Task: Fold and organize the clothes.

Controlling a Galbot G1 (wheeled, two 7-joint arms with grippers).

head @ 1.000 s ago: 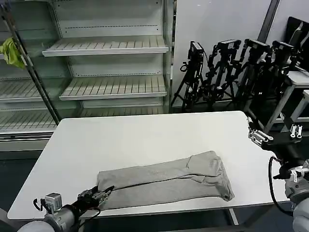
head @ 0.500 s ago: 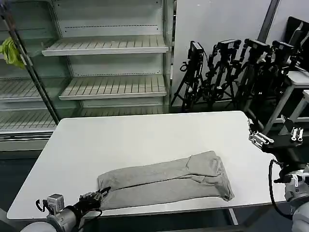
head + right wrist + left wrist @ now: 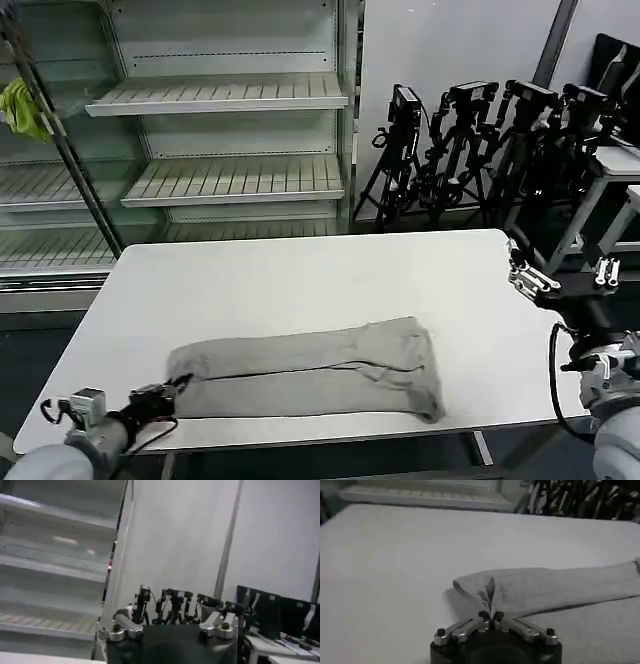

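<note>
Left pincer [image 3: 491, 616] pinching folded garment [image 3: 310, 368] corner — right pincer [image 3: 560, 280] raised, open

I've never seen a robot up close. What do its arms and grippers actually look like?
The left gripper has slim dark fingers on a black body, with silver linkages, on a pale grey arm. The right gripper has a black body, silver finger links with dark bolts, and a black cable looping along its grey-white arm.

We see a white table [image 3: 300, 280] in the foreground. Behind it on our left stands an open white shelving unit [image 3: 220, 95] with slatted shelves, a yellow-green rag [image 3: 22, 108] hanging at its far edge. A pale wall panel [image 3: 450, 45] rises behind black tripods [image 3: 470, 150] clustered on our right.
</note>
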